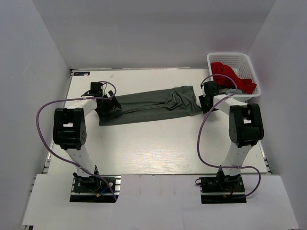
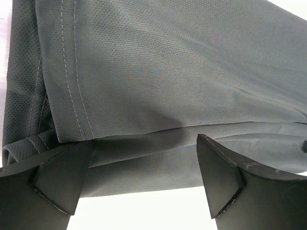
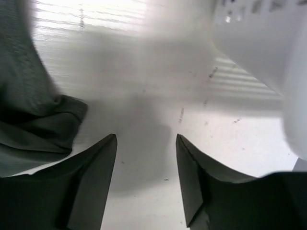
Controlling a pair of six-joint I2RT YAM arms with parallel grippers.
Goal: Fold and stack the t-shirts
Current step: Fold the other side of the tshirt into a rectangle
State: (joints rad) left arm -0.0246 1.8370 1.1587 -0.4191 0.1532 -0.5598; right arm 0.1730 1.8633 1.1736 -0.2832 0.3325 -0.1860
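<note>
The dark olive-grey t-shirt (image 1: 151, 105) lies stretched in a long band across the table. My left gripper (image 1: 105, 106) hovers over its left end. In the left wrist view the left gripper (image 2: 144, 170) is open, with its fingers wide apart over the stitched hem of the shirt (image 2: 158, 81). My right gripper (image 1: 205, 101) is at the shirt's right end, open and empty. In the right wrist view the right gripper (image 3: 146, 160) is over bare table, with the shirt's bunched edge (image 3: 33, 124) to its left. The red t-shirt (image 1: 232, 76) lies in the basket.
The white lattice basket (image 1: 216, 58) stands at the back right corner, close behind my right gripper. Its wall (image 3: 259, 43) shows in the right wrist view. White walls enclose the table (image 1: 158, 143) on three sides.
</note>
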